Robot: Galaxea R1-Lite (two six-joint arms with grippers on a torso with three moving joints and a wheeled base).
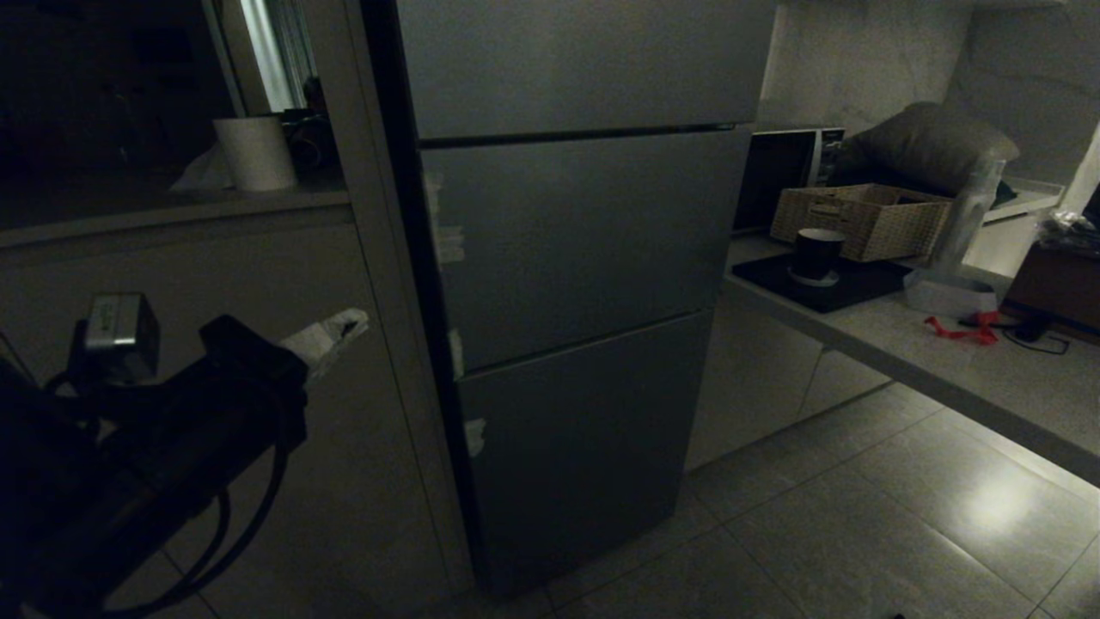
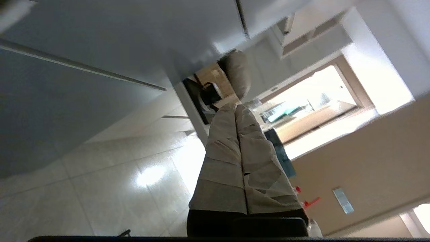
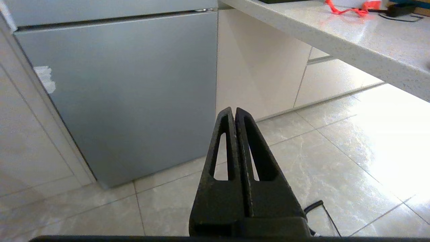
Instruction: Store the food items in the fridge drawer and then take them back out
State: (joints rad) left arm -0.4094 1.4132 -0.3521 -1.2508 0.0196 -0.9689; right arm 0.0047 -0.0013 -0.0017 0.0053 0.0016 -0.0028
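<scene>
Fridge (image 1: 576, 284) fully closed; fridge drawer and food items not visible in any view. Left end effector (image 1: 344, 325), closed and empty, is raised short of the fridge's opening-side edge; it should open before taking a door edge. Right end effector (image 3: 235, 112), closed and empty, points level above the floor before the lowest door. The head and right wrist views clearly show the red scrap (image 3: 349, 8) on the tabletop (image 3: 369, 43).

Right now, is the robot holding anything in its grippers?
No. The left gripper is shut on nothing, raised beside the closed fridge. The right gripper is shut and empty too, high over the floor.
</scene>
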